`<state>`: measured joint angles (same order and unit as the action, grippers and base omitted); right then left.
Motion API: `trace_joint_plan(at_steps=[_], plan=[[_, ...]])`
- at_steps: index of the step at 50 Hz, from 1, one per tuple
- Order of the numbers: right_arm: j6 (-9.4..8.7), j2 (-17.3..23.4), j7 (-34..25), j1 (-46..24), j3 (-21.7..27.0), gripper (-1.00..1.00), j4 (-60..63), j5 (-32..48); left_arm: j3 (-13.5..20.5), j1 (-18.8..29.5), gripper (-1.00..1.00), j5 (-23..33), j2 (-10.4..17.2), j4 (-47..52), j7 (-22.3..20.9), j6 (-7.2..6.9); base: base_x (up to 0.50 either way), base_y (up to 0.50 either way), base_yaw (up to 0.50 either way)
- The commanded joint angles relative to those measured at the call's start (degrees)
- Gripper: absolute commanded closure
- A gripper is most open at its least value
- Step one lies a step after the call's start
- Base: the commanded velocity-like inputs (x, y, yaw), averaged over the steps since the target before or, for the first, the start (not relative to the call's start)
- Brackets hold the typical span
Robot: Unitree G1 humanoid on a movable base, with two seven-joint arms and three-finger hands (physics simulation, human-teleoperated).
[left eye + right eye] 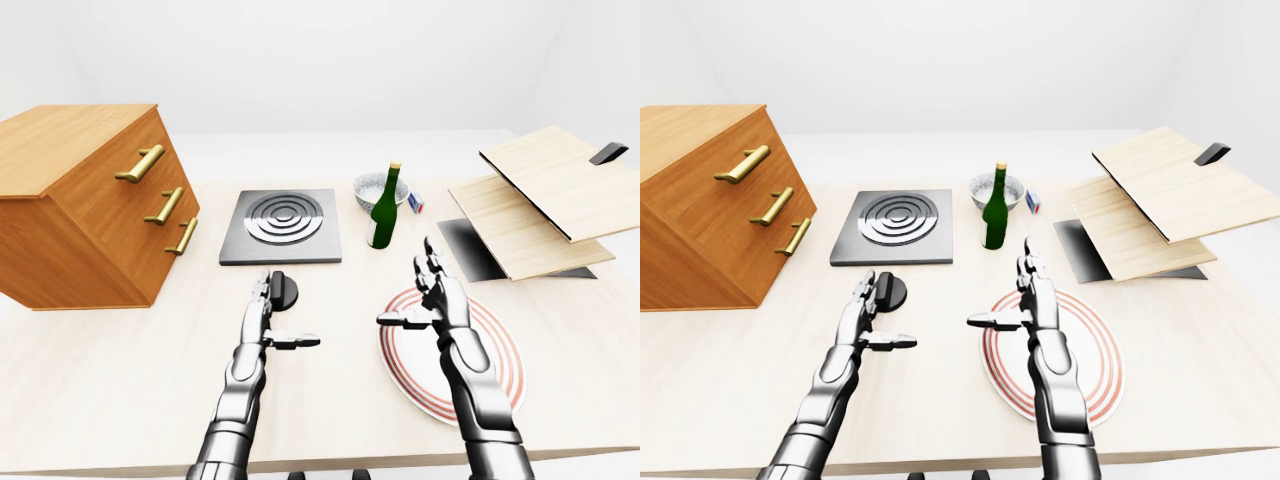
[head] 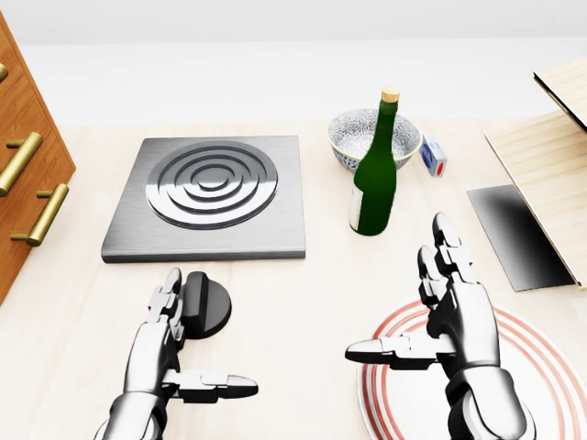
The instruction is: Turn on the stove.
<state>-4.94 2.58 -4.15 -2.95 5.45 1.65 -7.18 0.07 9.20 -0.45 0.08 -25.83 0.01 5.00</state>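
Fingers: left hand (image 2: 160, 353) was spread open, the fingers (image 2: 171, 291) pointing up the head view and the thumb sticking out sideways to the right, pinching nothing. Right hand (image 2: 459, 321) same deal, fingers splayed, thumb pointing left, nothing in it.
Knob vs fingers: black stove knob (image 2: 204, 305) sat right at the left fingertips, just to their right in the head view. Couldn't tell if they actually touched it, looked super close though. Right hand was well apart from it.
Knob look: round black disc flat on the table (image 2: 293, 302) with a raised bar grip across the middle, standing nearly straight up-and-down in the head view.
Stove: grey square plate (image 2: 207, 196) with concentric rings, lying just above the knob in the head view, a little gap between them.
Bowl: patterned bowl (image 2: 353, 136) to the right of the stove, partly hidden by the green bottle (image 2: 375, 174) with a cork; couldn't see anything inside it.
Plate: white with red rings (image 2: 537, 362), under the right hand, nothing on it as far as I could see.
Drawers: wooden chest (image 1: 85, 205) with brass handles at the left, all shut.
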Motion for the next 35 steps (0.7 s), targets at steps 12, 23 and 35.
trace_joint_plan(at_steps=[12, 23, 35], plan=[[-0.06, 2.8, 1.3, -5.3, 4.0, -1.0, -2.3, -5.2, -7.3, -5.6, -1.0, 0.3, -5.9, -3.0, -5.2, -2.18, 0.0, 0.0, 0.0], [-0.06, 2.8, 1.5, -5.1, 3.7, -1.0, -2.3, -5.5, -6.7, -2.9, -1.0, 0.3, -5.7, -2.8, -4.8, -2.12, 0.0, 0.0, 0.0], [-0.06, 2.2, 0.8, -3.9, 2.9, -1.0, -1.4, -4.5, 4.2, 16.6, -1.0, -5.1, 1.8, -11.1, 2.9, 0.0, 0.0, 0.0, 0.0]])
